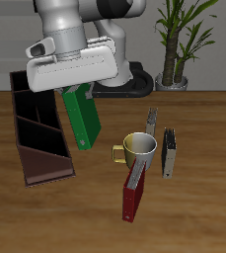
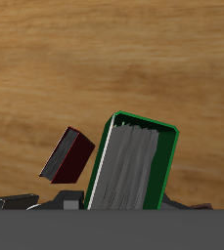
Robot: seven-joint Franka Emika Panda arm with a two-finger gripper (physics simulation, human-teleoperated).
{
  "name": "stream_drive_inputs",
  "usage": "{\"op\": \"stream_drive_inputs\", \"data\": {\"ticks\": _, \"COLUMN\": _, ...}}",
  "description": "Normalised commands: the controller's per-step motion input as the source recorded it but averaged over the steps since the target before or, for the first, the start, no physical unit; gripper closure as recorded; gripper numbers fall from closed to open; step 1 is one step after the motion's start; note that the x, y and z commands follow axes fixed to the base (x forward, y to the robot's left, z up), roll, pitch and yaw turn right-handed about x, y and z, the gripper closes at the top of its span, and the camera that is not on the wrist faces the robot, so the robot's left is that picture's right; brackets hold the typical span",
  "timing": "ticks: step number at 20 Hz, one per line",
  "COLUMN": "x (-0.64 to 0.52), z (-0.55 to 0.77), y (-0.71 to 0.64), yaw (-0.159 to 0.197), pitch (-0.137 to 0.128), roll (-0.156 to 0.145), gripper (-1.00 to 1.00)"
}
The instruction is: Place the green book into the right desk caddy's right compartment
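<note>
My gripper (image 1: pixel 73 91) is shut on the top end of the green book (image 1: pixel 82 121), which hangs down tilted, above the table. The book hangs just beside the right desk caddy (image 1: pixel 18 126), at the side towards the mug. The caddy's reddish-brown sloped panel (image 1: pixel 45 166) faces the table's front edge. The right compartment (image 1: pixel 28 100) is the small section at the caddy's far end, and nothing shows in it. In the wrist view the green book (image 2: pixel 133 166) shows its white page edges, with bare wood beneath it.
An olive mug (image 1: pixel 140 148) stands mid-table with a dark red book (image 1: pixel 134 193) standing in front of it; that book also shows in the wrist view (image 2: pixel 67 154). Two grey-black books (image 1: pixel 169 153) (image 1: pixel 152 121) stand beside the mug. A potted plant (image 1: pixel 176 44) is behind the table.
</note>
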Motion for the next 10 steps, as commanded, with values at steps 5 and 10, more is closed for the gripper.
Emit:
{"op": "stream_drive_inputs", "data": {"ticks": 5, "x": -0.49, "z": 0.11, "y": -0.03, "yaw": 0.099, "pitch": -0.094, "roll": -0.01, "gripper": 1.0}}
{"op": "stream_drive_inputs", "data": {"ticks": 10, "x": -0.55, "z": 0.08, "y": -0.21, "yaw": 0.058, "pitch": -0.067, "roll": -0.073, "gripper": 1.0}}
